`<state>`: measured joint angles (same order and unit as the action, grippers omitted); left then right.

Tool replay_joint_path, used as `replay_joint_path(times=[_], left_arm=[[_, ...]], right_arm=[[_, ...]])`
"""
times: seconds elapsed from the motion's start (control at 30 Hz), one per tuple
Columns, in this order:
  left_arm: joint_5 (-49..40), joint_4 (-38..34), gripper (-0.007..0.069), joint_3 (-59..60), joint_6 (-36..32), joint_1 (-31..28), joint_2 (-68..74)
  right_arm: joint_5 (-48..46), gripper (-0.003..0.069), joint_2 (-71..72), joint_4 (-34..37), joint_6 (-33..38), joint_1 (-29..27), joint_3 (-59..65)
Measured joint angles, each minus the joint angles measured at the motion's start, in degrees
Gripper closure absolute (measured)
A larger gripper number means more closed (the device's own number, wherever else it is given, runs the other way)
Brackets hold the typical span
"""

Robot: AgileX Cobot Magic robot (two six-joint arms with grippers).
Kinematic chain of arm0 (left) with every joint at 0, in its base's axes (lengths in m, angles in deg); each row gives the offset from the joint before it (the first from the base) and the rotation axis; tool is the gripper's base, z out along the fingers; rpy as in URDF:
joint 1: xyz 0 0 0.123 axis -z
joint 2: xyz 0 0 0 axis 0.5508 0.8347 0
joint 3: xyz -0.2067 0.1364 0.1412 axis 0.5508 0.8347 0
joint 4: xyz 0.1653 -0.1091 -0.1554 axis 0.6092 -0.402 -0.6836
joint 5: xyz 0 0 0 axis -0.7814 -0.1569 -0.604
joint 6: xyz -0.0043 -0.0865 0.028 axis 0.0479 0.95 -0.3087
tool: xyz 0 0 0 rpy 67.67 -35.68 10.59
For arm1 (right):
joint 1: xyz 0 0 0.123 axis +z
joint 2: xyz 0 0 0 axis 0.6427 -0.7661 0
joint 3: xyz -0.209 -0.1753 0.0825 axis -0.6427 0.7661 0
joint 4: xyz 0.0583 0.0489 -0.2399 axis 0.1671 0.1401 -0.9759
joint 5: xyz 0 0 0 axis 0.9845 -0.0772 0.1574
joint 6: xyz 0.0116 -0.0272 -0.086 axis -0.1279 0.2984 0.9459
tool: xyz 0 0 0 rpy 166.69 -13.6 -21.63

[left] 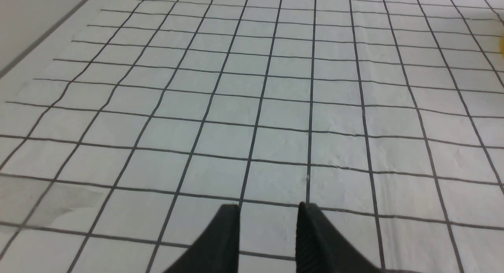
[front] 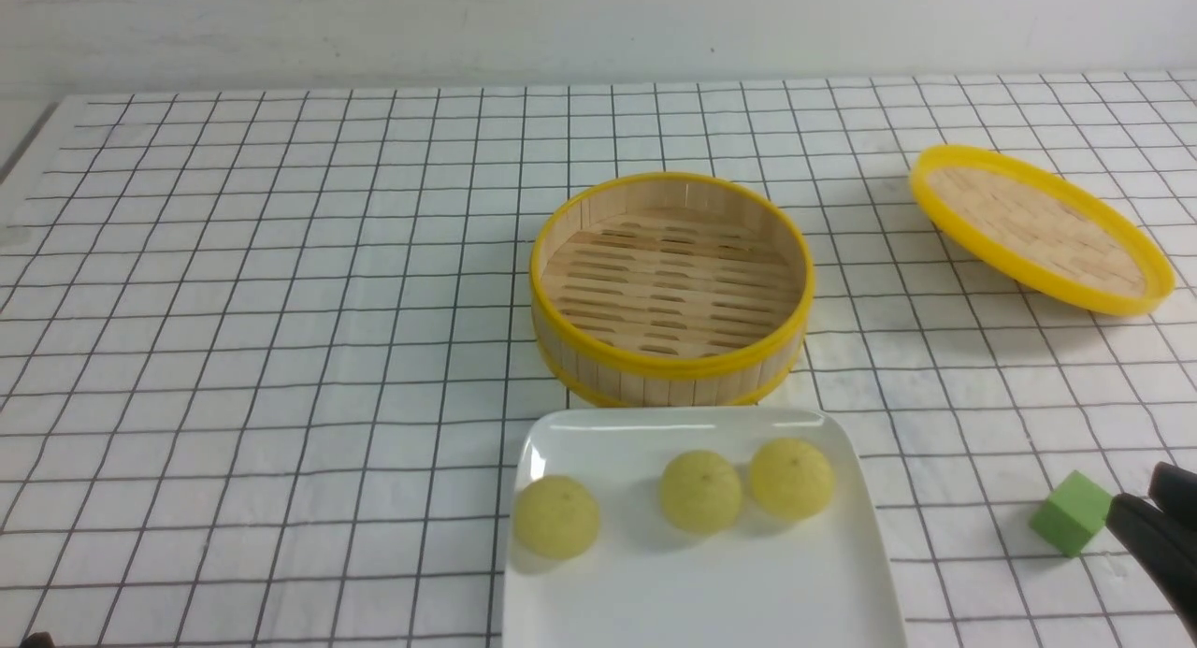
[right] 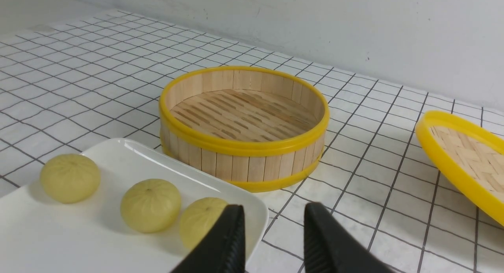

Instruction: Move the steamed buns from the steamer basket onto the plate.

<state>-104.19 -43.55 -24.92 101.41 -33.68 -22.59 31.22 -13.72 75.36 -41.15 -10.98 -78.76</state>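
Looking from the front: the three steamed buns (front: 700, 492) all sit on the plate (front: 692, 592), in a loose row across its far half. The two on the right nearly touch and the third sits apart near the left edge.
Steamer basket, front: the steamer basket (front: 670, 366) stands just beyond the plate on the checked cloth (front: 281, 349), and only its bare slatted floor shows inside.
Lid, front: the lid (front: 1038, 227) lies far right, well apart from the basket and tipped up on one side.
Right gripper, front: the right gripper (front: 1134, 492) shows at the right edge, just beside the green cube (front: 1071, 513) and carrying nothing.
Left wrist view: the left gripper (left: 267, 210) hangs over bare cloth with its fingers a modest gap apart and nothing between them. Only a bit of the basket's yellow rim is in this view, at the right edge.
Right wrist view: the right fingers are parted with only cloth and the plate's corner behind the gap. All three buns lie on the plate, and the basket behind it is empty.
Progress: the moving looks complete. No bun is left in the basket, and neither gripper carries one.
Left to do: nothing for the buns, as far as these views show.
Count: three buns, one basket, one plate, one lid, one cube, two grippers.
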Motion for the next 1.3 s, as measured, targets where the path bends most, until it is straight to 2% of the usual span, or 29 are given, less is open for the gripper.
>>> replay_joint_path(times=[0.6, 0.77, 0.93, 1.07, 1.3], left_arm=[[0.00, 0.32, 0.0384, 0.00, 0.00, 0.00, 0.00], [-0.11, 2.14, 0.0384, 0.00, 0.00, 0.00, 0.00], [-0.18, 3.99, 0.0384, 0.00, 0.00, 0.00, -0.02], [-0.22, 4.26, 0.0384, 0.00, 0.00, 0.00, -0.02], [-0.30, 5.41, 0.0384, 0.00, 0.00, 0.00, -0.02]], right_arm=[[0.00, 0.0420, 0.00, 0.00, 0.24, 0.00, 0.00], [-2.61, 0.0420, 0.06, -0.16, 2.37, -0.72, 0.00], [-10.22, 0.0420, 5.39, -0.23, 3.02, -5.30, 2.72], [-11.06, 0.0420, 12.24, 0.65, 3.02, -10.20, 6.75], [-12.94, 0.0420, 17.41, 1.92, 3.02, -17.85, 6.86]])
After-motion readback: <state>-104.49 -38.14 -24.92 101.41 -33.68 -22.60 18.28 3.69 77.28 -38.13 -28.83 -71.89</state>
